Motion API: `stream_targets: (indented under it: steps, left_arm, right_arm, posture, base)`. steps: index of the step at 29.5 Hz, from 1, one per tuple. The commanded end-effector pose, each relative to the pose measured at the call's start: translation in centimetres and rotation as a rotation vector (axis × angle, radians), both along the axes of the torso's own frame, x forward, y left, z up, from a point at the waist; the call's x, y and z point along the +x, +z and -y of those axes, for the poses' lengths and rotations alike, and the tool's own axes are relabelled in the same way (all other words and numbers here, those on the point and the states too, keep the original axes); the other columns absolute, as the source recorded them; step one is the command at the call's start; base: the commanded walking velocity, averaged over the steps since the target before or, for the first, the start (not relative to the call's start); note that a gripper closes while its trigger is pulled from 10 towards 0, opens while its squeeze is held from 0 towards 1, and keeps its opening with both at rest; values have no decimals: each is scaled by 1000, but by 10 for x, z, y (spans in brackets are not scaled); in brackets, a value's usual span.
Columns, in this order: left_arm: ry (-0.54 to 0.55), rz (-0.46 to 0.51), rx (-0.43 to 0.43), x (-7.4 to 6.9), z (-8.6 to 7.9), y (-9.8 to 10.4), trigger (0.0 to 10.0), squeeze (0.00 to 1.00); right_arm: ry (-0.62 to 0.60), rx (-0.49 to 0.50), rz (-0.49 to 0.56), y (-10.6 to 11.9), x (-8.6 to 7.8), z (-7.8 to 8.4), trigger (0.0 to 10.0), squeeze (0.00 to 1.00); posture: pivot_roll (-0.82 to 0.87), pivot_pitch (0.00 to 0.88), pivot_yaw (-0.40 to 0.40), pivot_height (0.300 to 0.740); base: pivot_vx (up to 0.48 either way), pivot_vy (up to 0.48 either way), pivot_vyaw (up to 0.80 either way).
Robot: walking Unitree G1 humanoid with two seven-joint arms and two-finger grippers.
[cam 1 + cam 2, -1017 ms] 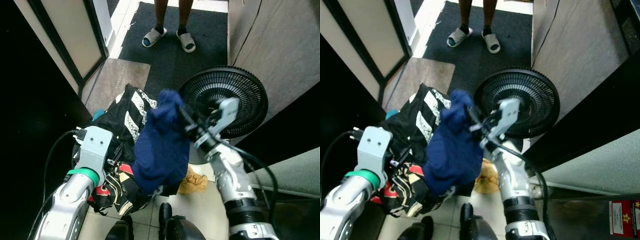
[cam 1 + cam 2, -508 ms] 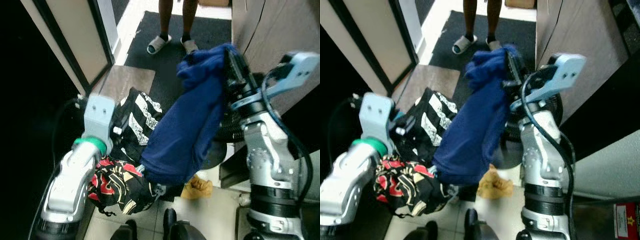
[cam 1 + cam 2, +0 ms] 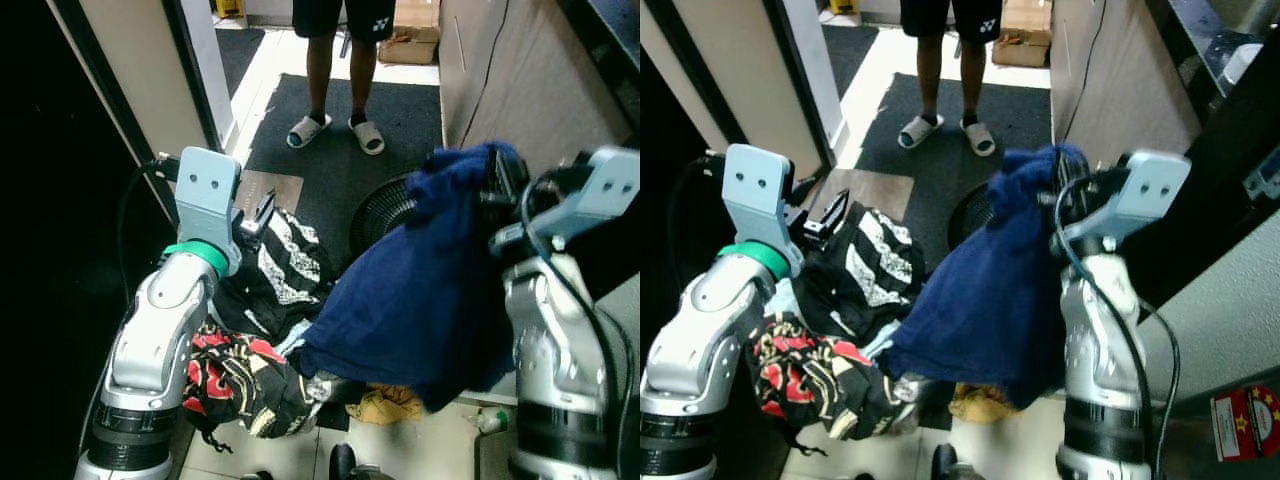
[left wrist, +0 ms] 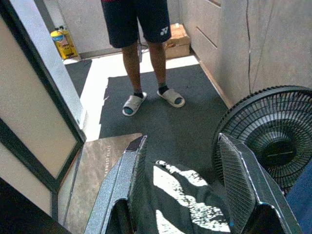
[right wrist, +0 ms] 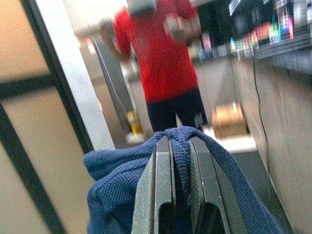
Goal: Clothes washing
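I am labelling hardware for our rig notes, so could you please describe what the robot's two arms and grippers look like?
Both arms are silver metal with black ribbed joints and black cables. The left arm wears a green band below a pale blue-grey wrist block with two small holes; the right arm carries a similar block. The left gripper and the right gripper have long dark fingers.

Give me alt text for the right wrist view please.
The right gripper is shut on a blue garment bunched over its fingers. Behind it stands a blurred person in a red top and dark shorts, beside a dark-framed panel.
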State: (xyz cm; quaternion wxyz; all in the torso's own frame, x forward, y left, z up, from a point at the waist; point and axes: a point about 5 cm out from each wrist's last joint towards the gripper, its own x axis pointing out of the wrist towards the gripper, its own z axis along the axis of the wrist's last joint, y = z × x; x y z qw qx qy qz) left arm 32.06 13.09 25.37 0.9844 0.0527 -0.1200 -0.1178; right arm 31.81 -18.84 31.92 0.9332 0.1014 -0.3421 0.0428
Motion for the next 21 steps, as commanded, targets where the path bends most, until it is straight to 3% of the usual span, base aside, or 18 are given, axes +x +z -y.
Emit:
stream_targets:
  steps: [1,2,3,4,5,6,7,9,12,14,16,17,18,19,20,21]
  left_arm:
    - [3,-29,8,1,-1,-9,10000,0]
    - [2,-30,8,1,-1,-10,10000,0]
    - [2,-30,8,1,-1,-10,10000,0]
    - [3,-32,9,1,-1,-11,10000,0]
    - [3,-32,9,1,-1,-11,10000,0]
    - [5,-33,9,1,-1,-12,10000,0]
    - [5,-33,9,1,-1,-12,10000,0]
    - [13,-32,9,1,-3,-13,10000,0]
    - [18,-31,9,1,-4,-13,10000,0]
    - [22,-30,8,1,-5,-13,10000,0]
    - [30,-28,8,1,-7,-13,10000,0]
    - [30,-28,8,1,-7,-13,10000,0]
    - [32,-27,8,0,-7,-13,10000,0]
    - [32,-27,8,0,-7,-13,10000,0]
    - [34,-25,7,0,-8,-12,10000,0]
    - [36,-24,7,0,-8,-12,10000,0]
  right_arm:
    - [-18,14,87,20,-8,6,10000,0]
    - [-27,4,165,41,-13,9,10000,0]
    - [-27,4,165,41,-13,9,10000,0]
    - [-57,-15,261,65,-21,14,10000,0]
    - [-57,-15,261,65,-21,14,10000,0]
    - [-93,-30,347,85,-30,19,10000,0]
    - [-93,-30,347,85,-30,19,10000,0]
    - [-185,-66,452,106,-44,28,10000,0]
    - [-219,-82,458,107,-47,31,10000,0]
    - [-238,-115,421,99,-42,31,10000,0]
    - [-220,-180,184,46,-13,23,10000,0]
    - [-220,-180,184,46,-13,23,10000,0]
    - [-189,-203,58,12,-1,15,10000,0]
    - [-189,-203,58,12,-1,15,10000,0]
    - [-141,-192,-54,-21,7,6,10000,0]
    - [-110,-178,-115,-39,9,-1,10000,0]
  posture:
    - [30,112,106,740]
    - [33,100,104,740]
    - [33,100,104,740]
    - [35,96,103,740]
    - [35,96,103,740]
    - [36,91,102,740]
    - [36,91,102,740]
    - [40,88,97,740]
    - [40,88,97,740]
    - [46,88,92,740]
    - [52,88,88,740]
    - [52,88,88,740]
    - [56,86,86,740]
    - [56,86,86,740]
    - [56,86,86,740]
    - [59,82,87,740]
  base:
    - [0,0,0]
    - [0,0,0]
    - [0,0,0]
    - [0,0,0]
    - [0,0,0]
    - [0,0,0]
    - [0,0,0]
    - [0,0,0]
    - [0,0,0]
    - [0,0,0]
    - [0,0,0]
    - [0,0,0]
    - [0,0,0]
    - [0,0,0]
    - [0,0,0]
    - [0,0,0]
